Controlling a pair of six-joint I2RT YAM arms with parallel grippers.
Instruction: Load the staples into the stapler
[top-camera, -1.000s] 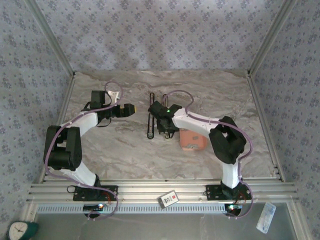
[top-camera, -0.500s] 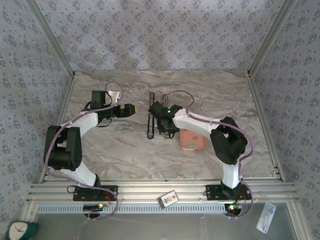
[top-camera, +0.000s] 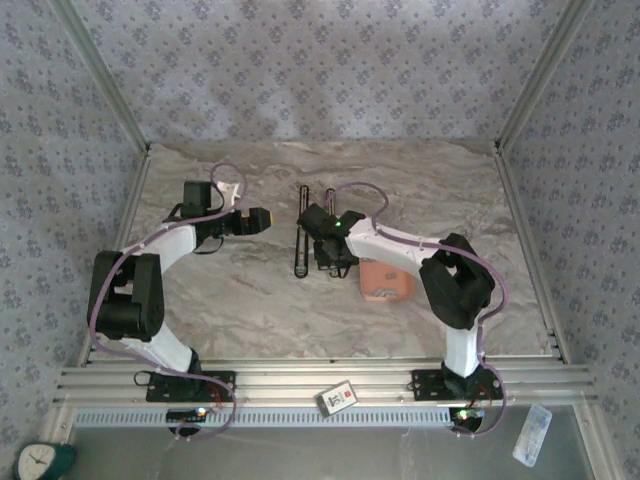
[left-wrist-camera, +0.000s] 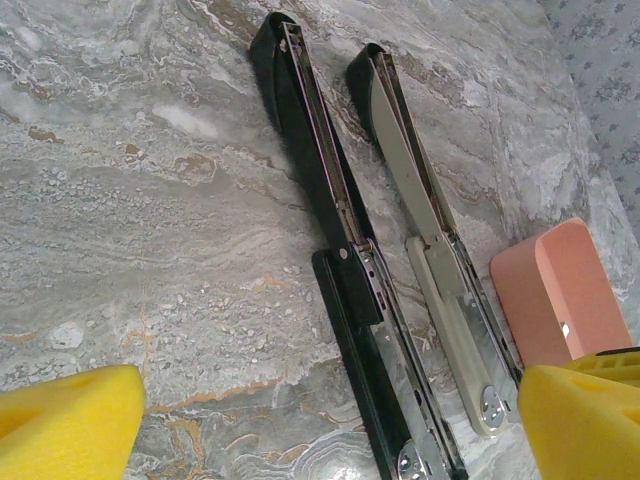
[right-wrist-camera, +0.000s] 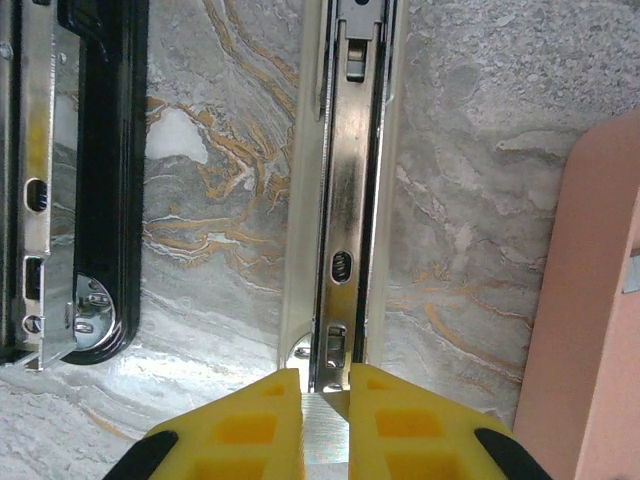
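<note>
Two staplers lie opened flat side by side, a black stapler (top-camera: 300, 232) (left-wrist-camera: 340, 250) (right-wrist-camera: 100, 180) and a beige stapler (left-wrist-camera: 440, 260) (right-wrist-camera: 340, 180) to its right. My right gripper (top-camera: 333, 262) (right-wrist-camera: 325, 400) hangs over the near end of the beige stapler's metal channel. It is shut on a silver strip of staples (right-wrist-camera: 325, 435), which sits upright between the yellow pads. My left gripper (top-camera: 262, 218) (left-wrist-camera: 325, 430) stands wide open to the left of the black stapler, with nothing between its yellow fingers (left-wrist-camera: 70, 420).
A salmon-pink box (top-camera: 385, 280) (left-wrist-camera: 555, 290) (right-wrist-camera: 590, 300) lies just right of the beige stapler, under the right arm. Patterned walls close in the marble table (top-camera: 230, 300) on three sides. A small card (top-camera: 337, 397) rests on the front rail.
The right wrist has crept slightly toward the near side over the beige stapler, still holding the staples. The left arm has not moved.
</note>
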